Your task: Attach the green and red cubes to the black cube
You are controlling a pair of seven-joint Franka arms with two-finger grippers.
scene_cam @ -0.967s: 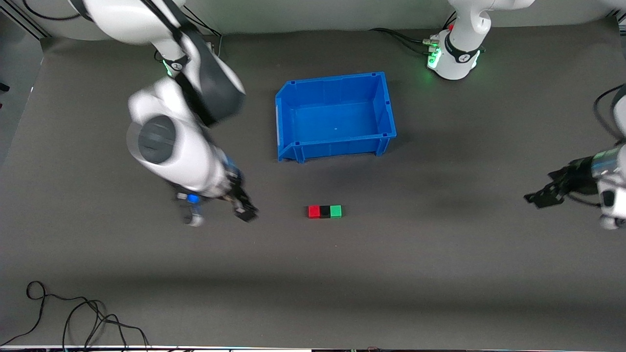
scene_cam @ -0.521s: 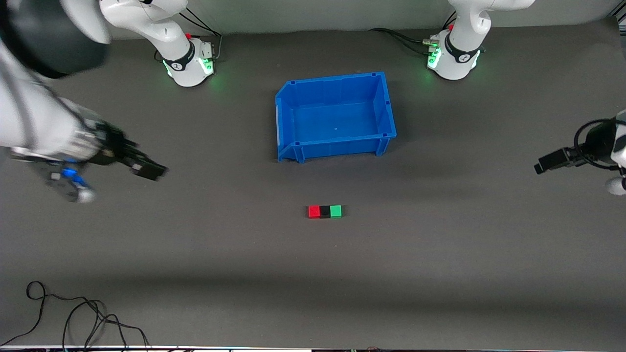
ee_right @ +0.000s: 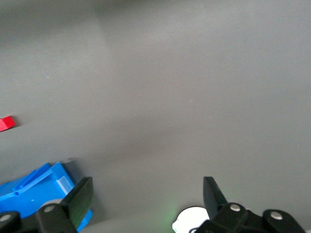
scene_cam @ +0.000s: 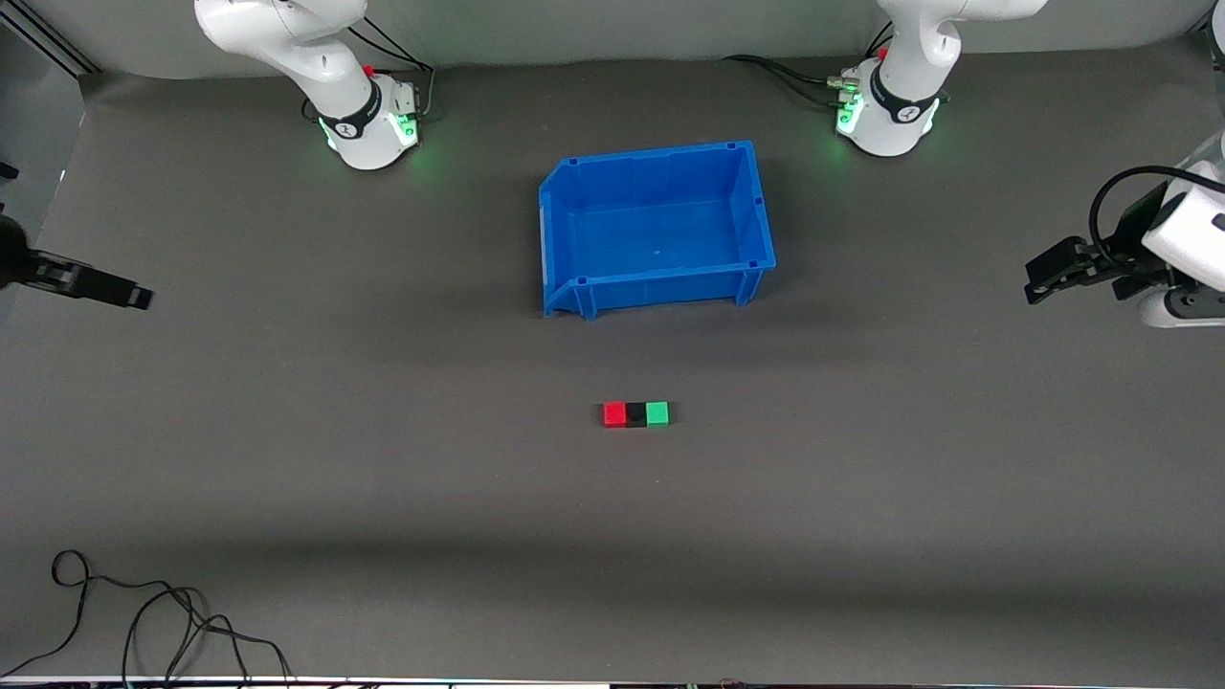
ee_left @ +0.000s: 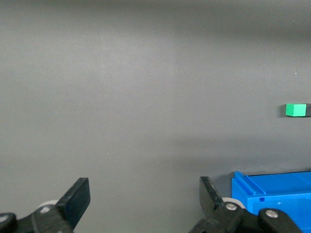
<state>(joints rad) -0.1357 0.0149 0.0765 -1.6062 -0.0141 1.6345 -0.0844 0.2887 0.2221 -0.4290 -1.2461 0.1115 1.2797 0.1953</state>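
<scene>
Red (scene_cam: 614, 413), black (scene_cam: 635, 414), green (scene_cam: 657, 413): I've got the three cubes sitting in one tight row on the dark table (scene_cam: 861, 536), nearer the front camera than the blue bin (scene_cam: 555, 230), the black cube in the middle with the red cube touching it on the right arm's side and the green cube touching it on the left arm's side. What's just changed is me pulling both arms away: a second ago the right gripper (scene_cam: 115, 290) was already high up and off to one side of the row, and now it's out at the right arm's end of the table, only its dark tip showing in the front view. The left gripper (scene_cam: 1053, 273) has drifted up and off at the left arm's end, well apart from the cubes. Both sets of jaws stand wide apart with nothing between them; my left wrist view shows bare table between the fingers (ee_left: 77, 199), the green cube far off, and my right wrist view shows the same, with just a sliver of the red cube at the edge. The row hasn't shifted at all through the retreat, which I read as the joints holding. From this height I can't truly confirm they're latched rather than merely butted together, but to me the task looks done, with both arms clearing out.
</scene>
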